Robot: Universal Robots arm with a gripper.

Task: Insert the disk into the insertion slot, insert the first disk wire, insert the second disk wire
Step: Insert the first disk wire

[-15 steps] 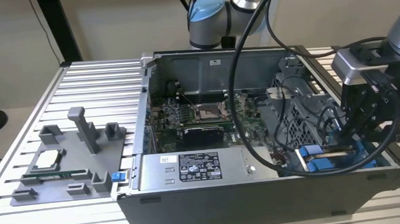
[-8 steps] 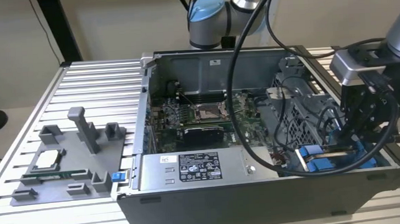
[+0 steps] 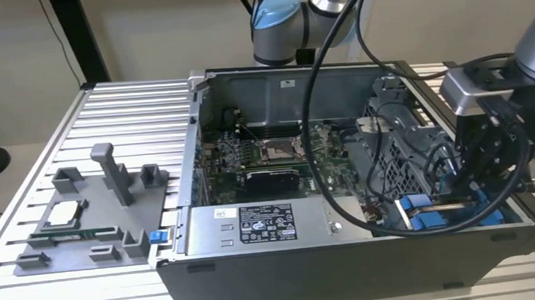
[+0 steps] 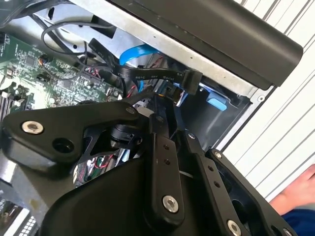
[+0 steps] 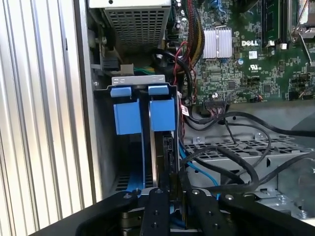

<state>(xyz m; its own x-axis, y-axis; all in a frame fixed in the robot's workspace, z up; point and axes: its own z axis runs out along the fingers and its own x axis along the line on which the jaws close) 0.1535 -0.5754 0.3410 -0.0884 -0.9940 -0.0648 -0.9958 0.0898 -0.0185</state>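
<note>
A robotics lab bench, shown by the slotted aluminium table [image 3: 128,109], opened computer case [image 3: 347,269] and mounted robot arm [image 3: 279,25].

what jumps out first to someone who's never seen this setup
The open computer case in the middle of the exterior view, its green motherboard bare. Next, in the first wrist view, two bright blue frames side by side in the drive bay; the gripper lines up with the disk in one of them.
</note>
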